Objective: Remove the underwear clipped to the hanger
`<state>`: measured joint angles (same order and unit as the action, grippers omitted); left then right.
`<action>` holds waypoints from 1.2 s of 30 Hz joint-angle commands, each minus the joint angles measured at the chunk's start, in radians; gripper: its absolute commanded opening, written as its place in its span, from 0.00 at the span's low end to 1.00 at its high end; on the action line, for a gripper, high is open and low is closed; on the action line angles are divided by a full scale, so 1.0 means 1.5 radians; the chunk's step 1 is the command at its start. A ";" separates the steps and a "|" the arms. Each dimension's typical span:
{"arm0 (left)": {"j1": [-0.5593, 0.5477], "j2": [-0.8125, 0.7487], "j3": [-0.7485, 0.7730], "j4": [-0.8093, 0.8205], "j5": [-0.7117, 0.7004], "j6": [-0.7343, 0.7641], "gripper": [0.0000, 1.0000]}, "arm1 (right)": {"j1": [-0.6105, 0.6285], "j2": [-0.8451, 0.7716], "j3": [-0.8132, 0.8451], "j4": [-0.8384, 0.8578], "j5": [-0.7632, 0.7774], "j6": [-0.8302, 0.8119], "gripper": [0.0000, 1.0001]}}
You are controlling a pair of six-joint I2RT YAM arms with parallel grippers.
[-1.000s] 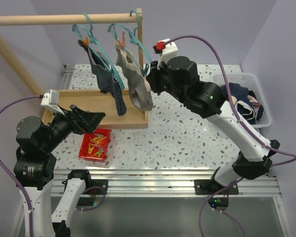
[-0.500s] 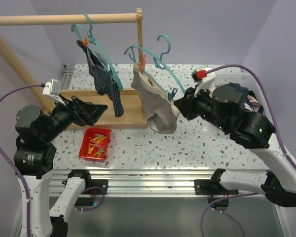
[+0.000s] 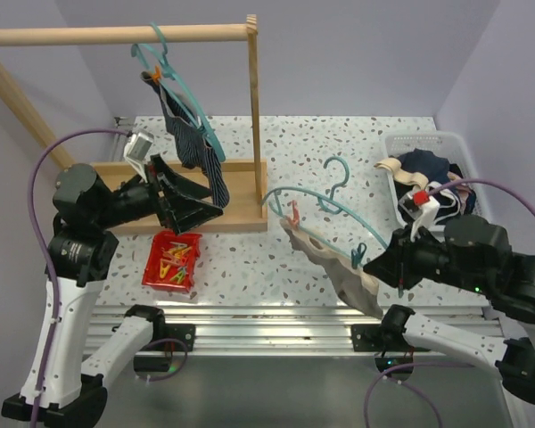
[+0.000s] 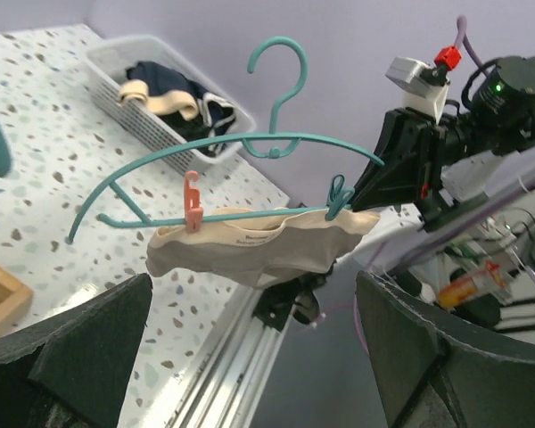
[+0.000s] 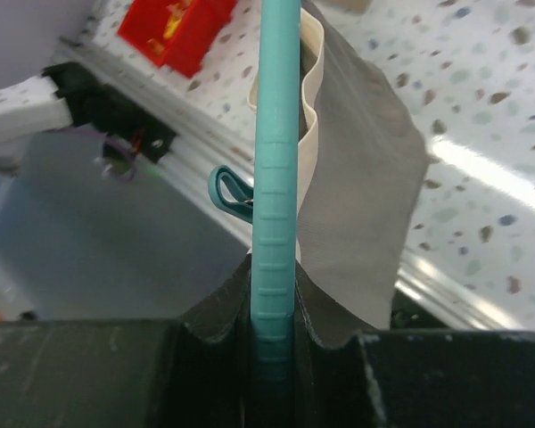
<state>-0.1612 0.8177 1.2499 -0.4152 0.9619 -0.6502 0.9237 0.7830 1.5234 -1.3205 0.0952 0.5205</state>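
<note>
Underwear (image 3: 339,272), grey-beige: clipped under teal hanger (image 3: 308,198), left of right gripper (image 3: 374,267), which clamps the hanger's end; arm raised, forearm level. Left gripper (image 3: 201,212): raised, jaws apart.

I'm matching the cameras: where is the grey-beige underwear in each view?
Top external: underwear lower right of centre, under the teal hanger.
Left wrist: underwear at centre.
Right wrist: underwear upper right of centre.
Shared landmark: the teal hanger it is clipped to.
</note>
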 commanded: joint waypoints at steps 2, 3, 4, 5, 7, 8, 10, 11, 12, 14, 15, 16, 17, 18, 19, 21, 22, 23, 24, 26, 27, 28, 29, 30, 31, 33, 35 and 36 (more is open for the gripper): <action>-0.041 0.003 -0.013 -0.005 0.075 0.034 1.00 | 0.002 -0.044 -0.011 -0.065 -0.230 0.077 0.00; -0.046 0.001 -0.016 -0.025 0.076 0.052 1.00 | 0.002 -0.064 -0.025 -0.063 -0.258 0.081 0.00; -0.051 -0.004 -0.019 -0.032 0.076 0.058 1.00 | 0.002 -0.078 -0.035 -0.047 -0.284 0.088 0.00; -0.064 -0.007 -0.031 -0.033 0.086 0.061 1.00 | 0.002 -0.089 -0.045 -0.040 -0.338 0.097 0.00; -0.081 -0.012 -0.046 -0.026 0.107 0.058 1.00 | 0.002 -0.110 -0.077 -0.036 -0.385 0.104 0.00; -0.099 -0.012 -0.053 -0.025 0.128 0.056 1.00 | 0.002 -0.113 -0.084 -0.041 -0.415 0.105 0.00; -0.119 -0.014 -0.063 -0.001 0.148 0.035 1.00 | 0.002 -0.117 -0.109 -0.037 -0.444 0.107 0.00; -0.145 -0.012 -0.071 0.007 0.169 0.030 1.00 | 0.002 -0.118 -0.117 -0.028 -0.460 0.105 0.00; -0.161 -0.009 -0.070 -0.003 0.173 0.032 1.00 | 0.002 -0.117 -0.121 -0.019 -0.486 0.102 0.00; -0.199 0.001 -0.065 -0.023 0.172 0.054 1.00 | 0.002 -0.106 -0.119 -0.004 -0.507 0.085 0.00; -0.209 0.006 -0.063 -0.044 0.171 0.074 1.00 | 0.002 -0.103 -0.116 0.014 -0.536 0.082 0.00; -0.228 0.008 -0.064 -0.052 0.166 0.084 1.00 | 0.002 -0.097 -0.115 0.025 -0.549 0.080 0.00; -0.235 0.011 -0.068 -0.058 0.161 0.087 1.00 | 0.003 -0.093 -0.111 0.039 -0.561 0.077 0.00; -0.242 0.018 -0.072 -0.062 0.163 0.091 1.00 | 0.001 -0.088 -0.103 0.056 -0.587 0.074 0.00; -0.260 0.023 -0.077 -0.065 0.163 0.096 1.00 | 0.001 -0.083 -0.098 0.060 -0.599 0.070 0.00; -0.275 0.039 -0.079 -0.088 0.152 0.122 1.00 | 0.002 -0.068 -0.092 0.066 -0.618 0.059 0.00; -0.289 0.045 -0.068 -0.105 0.143 0.138 1.00 | 0.002 -0.063 -0.090 0.065 -0.635 0.056 0.00; -0.297 0.050 -0.063 -0.121 0.133 0.149 1.00 | 0.002 -0.054 -0.088 0.064 -0.639 0.046 0.00; -0.304 0.059 -0.061 -0.123 0.129 0.155 1.00 | 0.002 -0.049 -0.083 0.058 -0.642 0.042 0.00; -0.315 0.067 -0.052 -0.112 0.142 0.154 1.00 | 0.002 -0.035 -0.075 0.050 -0.640 0.024 0.00; -0.320 0.074 -0.052 -0.105 0.148 0.145 1.00 | 0.002 -0.030 -0.067 0.051 -0.640 0.020 0.00; -0.330 0.078 -0.047 -0.104 0.155 0.145 1.00 | 0.002 -0.028 -0.066 0.057 -0.645 0.019 0.00; -0.336 0.082 -0.043 -0.112 0.156 0.149 1.00 | 0.002 -0.025 -0.062 0.062 -0.641 0.019 0.00; -0.344 0.089 -0.041 -0.112 0.160 0.150 1.00 | 0.002 -0.016 -0.054 0.062 -0.635 0.017 0.00; -0.359 0.090 -0.041 -0.106 0.179 0.144 0.99 | 0.002 -0.013 -0.049 0.056 -0.626 0.012 0.00; -0.370 0.092 -0.040 -0.095 0.195 0.135 0.94 | 0.002 0.003 -0.032 0.041 -0.595 -0.004 0.00; -0.388 0.092 -0.042 -0.105 0.210 0.137 0.87 | 0.002 0.006 -0.024 0.050 -0.587 -0.006 0.00; -0.395 0.092 -0.045 -0.109 0.213 0.138 0.84 | 0.002 0.008 -0.024 0.061 -0.583 -0.004 0.00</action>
<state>-0.7246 0.9604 1.1481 -0.5709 1.2129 -0.4526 0.9237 0.7845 1.4410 -1.2896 -0.7845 0.5442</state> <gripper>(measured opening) 0.866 0.175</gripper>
